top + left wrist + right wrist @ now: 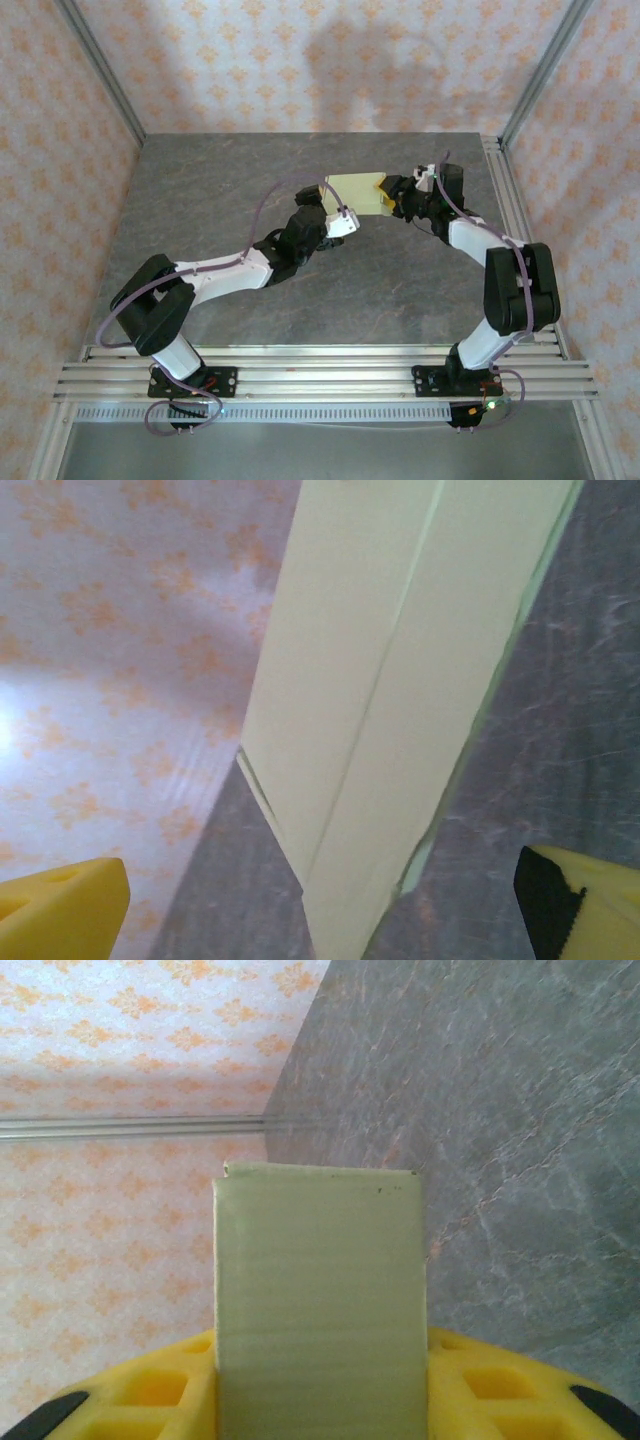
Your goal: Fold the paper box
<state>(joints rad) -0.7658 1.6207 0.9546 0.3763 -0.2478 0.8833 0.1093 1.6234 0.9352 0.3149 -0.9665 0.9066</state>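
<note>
**Single grip may let card twist**

The right tool (320,1400) clamps one end of the paper box (352,193) above the desk (200,200). The left tool (320,900) stands apart around it, gripping nothing, so the thin card could sag, twist or unfold.
</note>
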